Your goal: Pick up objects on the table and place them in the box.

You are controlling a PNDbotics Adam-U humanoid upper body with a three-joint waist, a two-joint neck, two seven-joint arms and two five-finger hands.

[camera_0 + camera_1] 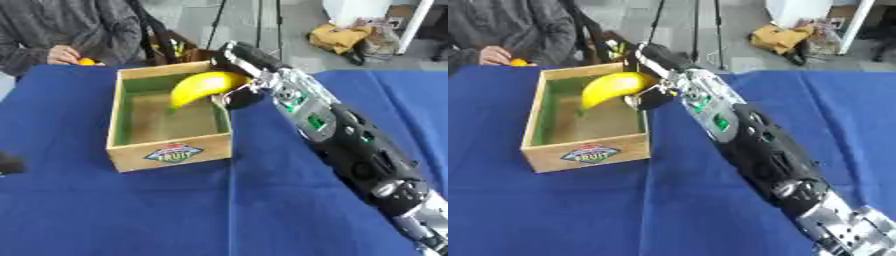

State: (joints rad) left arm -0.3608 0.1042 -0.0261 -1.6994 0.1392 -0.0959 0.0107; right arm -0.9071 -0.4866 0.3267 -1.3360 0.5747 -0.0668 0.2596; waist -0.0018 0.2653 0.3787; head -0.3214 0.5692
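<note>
A yellow banana (203, 86) hangs over the open wooden box (166, 152), above its right half, tip pointing down into it. My right hand (238, 75) is shut on the banana's upper end, just above the box's right wall; the arm runs down to the lower right corner. The box carries a fruit label on its front and its floor shows bare inside. A dark bit at the left edge (9, 163) may be my left hand; too little shows to tell.
The blue cloth (219, 210) covers the table. At the far left edge a person's hand (63, 54) rests beside a small orange thing (86, 61). Stands and bags sit on the floor beyond the table.
</note>
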